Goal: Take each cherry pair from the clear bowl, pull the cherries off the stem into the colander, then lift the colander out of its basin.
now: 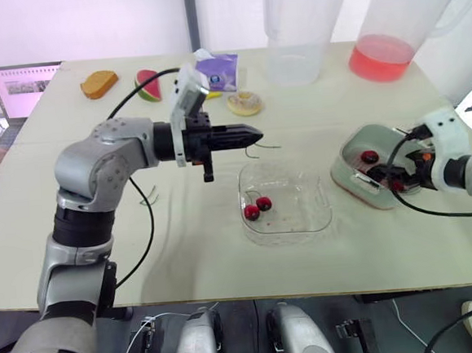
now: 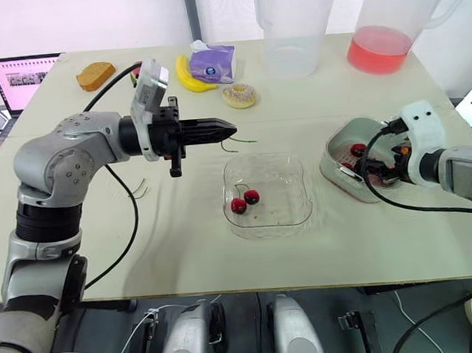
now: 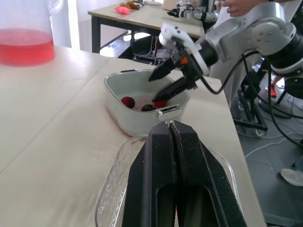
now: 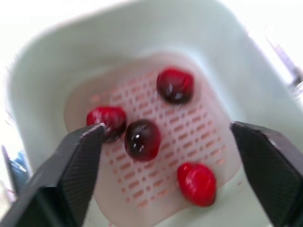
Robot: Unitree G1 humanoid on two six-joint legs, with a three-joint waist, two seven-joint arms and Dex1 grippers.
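The left gripper (image 3: pixel 169 125), fingers clenched, hovers over the clear bowl (image 1: pixel 304 208)'s far edge and should open to pinch the stem of the cherry pair (image 1: pixel 257 207) inside, while the right gripper (image 4: pixel 166 126) hangs spread above the colander (image 4: pixel 142 189) beside the bowl.

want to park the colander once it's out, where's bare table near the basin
Bare: the table strip between basin, clear bowl and near edge; also behind the basin, short of the red pitcher. Crowded: around the donut and banana.
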